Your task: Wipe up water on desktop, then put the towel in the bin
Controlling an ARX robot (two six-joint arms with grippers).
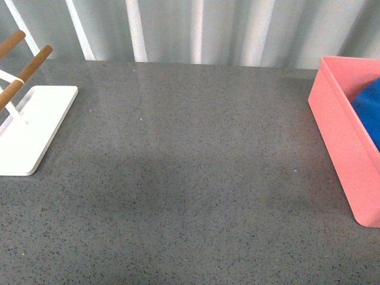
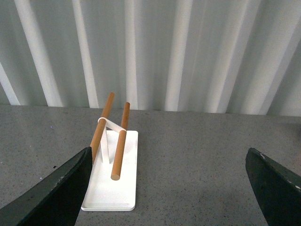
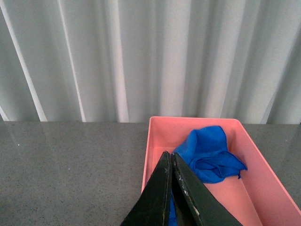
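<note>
Your bench (image 1: 190, 178) lies wide and bare between rack and bin, with no water I can make out, though its gloss could hide a thin film. The bin (image 3: 155, 141) sits at your right, walls straight and smooth. Inside it the towel (image 3: 209, 153) lies crumpled: soft, light, limp; pinch a raised fold if you must lift it. The white rack (image 2: 113, 188) stands left. Left gripper (image 2: 167, 188) fingers are spread wide, holding nothing; right gripper (image 3: 171, 162) fingers are pressed together, empty, above the bin's near wall.

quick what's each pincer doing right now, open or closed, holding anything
Left pincer: open, fingers wide apart, holding nothing.
Right pincer: closed, holding nothing; the towel lies in the bin.
</note>
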